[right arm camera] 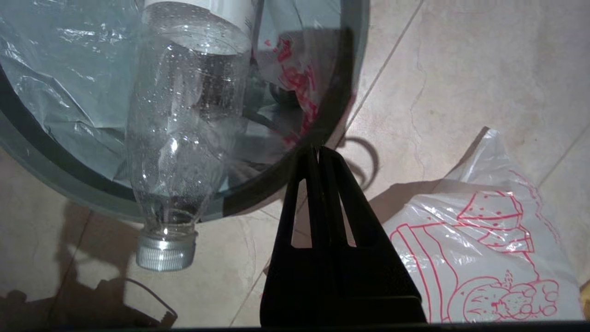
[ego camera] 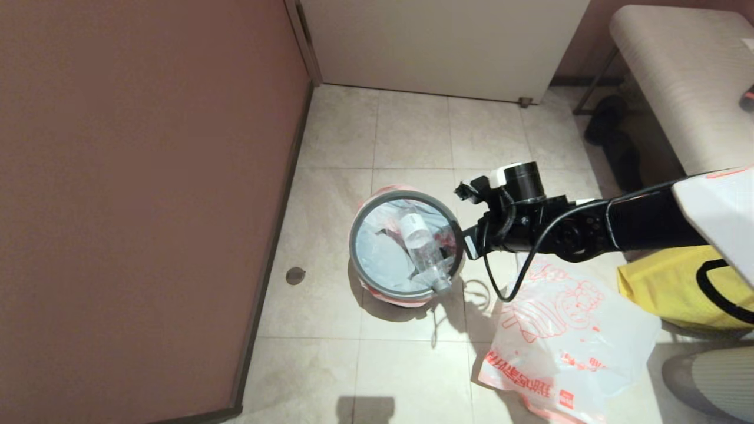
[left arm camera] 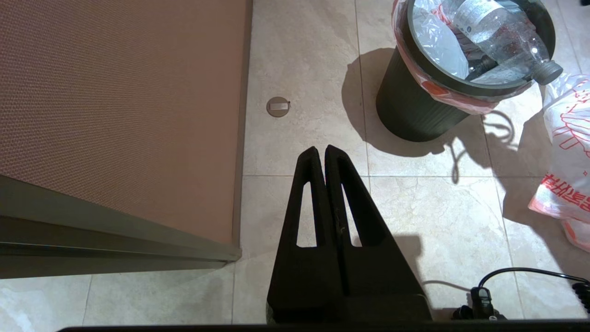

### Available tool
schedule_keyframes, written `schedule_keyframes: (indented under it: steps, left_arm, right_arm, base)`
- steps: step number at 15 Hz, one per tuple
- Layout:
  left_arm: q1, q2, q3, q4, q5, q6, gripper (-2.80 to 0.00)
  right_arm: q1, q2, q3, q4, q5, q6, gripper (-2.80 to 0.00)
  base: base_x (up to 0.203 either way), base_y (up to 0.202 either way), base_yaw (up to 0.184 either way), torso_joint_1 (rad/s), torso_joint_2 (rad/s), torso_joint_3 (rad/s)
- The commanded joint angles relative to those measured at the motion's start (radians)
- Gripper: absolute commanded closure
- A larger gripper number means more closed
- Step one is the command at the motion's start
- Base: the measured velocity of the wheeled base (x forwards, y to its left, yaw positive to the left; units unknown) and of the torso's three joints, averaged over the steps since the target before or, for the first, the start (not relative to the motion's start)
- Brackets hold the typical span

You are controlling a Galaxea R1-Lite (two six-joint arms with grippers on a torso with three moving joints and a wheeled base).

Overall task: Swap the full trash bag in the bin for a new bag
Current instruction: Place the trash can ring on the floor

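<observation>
Nothing of the swap looks done yet: the full trash bag [ego camera: 389, 253] sits inside the bin [ego camera: 405, 245] at the centre of the head frame, its pink-red edge folded over the grey ring rim [ego camera: 353, 247], with a clear bottle [ego camera: 425, 250] leaning out over the lower right of the rim. The new bag [ego camera: 565, 335] lies flat on the floor tiles [ego camera: 406, 135] in the lower right of that frame, just beside the bin and apart from it, with a yellow bag [ego camera: 665, 288] further right. What remains, by my reading, is the whole job: lifting the full bag out, setting it aside, and lining the bin with the new one. The right arm reaches in from the right edge at mid-height, its right pincer [right arm camera: 318, 150] closed and empty, the tips poised over the bin's rim on the side nearest the new bag. The left pincer [left arm camera: 320, 150] is also closed, holding nothing, hanging over bare tiles left of the bin, near a reddish-brown wall [ego camera: 141, 194].
</observation>
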Motion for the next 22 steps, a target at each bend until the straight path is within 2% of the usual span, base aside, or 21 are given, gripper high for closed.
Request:
schedule_keyframes:
  steps: [1,3,5,10,12,16,18,22]
  left_arm:
    - [0.000,0.000,0.000,0.000,0.000,0.000,0.00]
    - [0.000,0.000,0.000,0.000,0.000,0.000,0.00]
    - [0.000,0.000,0.000,0.000,0.000,0.000,0.00]
    - [0.000,0.000,0.000,0.000,0.000,0.000,0.00]
    - [0.000,0.000,0.000,0.000,0.000,0.000,0.00]
    - [0.000,0.000,0.000,0.000,0.000,0.000,0.00]
    - [0.000,0.000,0.000,0.000,0.000,0.000,0.00]
    - [0.000,0.000,0.000,0.000,0.000,0.000,0.00]
  right_arm:
    - [0.019,0.070,-0.062,0.014,-0.004,0.000,0.00]
    - [0.041,0.067,-0.075,0.048,-0.005,0.015,0.00]
    - [0.071,0.061,-0.074,0.082,-0.002,0.073,0.00]
    - [0.124,0.141,-0.102,0.090,-0.002,0.081,0.00]
    - [0.126,0.199,-0.159,0.090,-0.003,0.096,0.00]
    - [0.132,0.326,-0.371,0.151,0.000,0.127,0.00]
    - [0.148,0.321,-0.384,0.162,0.002,0.137,0.00]
    - [0.148,0.230,-0.383,0.112,0.026,0.279,0.00]
  base:
    - [0.000,0.000,0.000,0.000,0.00,0.000]
    - [0.000,0.000,0.000,0.000,0.00,0.000]
    - [0.000,0.000,0.000,0.000,0.00,0.000]
    - [0.000,0.000,0.000,0.000,0.00,0.000]
    - [0.000,0.000,0.000,0.000,0.00,0.000]
    - [0.000,0.000,0.000,0.000,0.00,0.000]
    - [0.000,0.000,0.000,0.000,0.00,0.000]
    - [0.000,0.000,0.000,0.000,0.00,0.000]
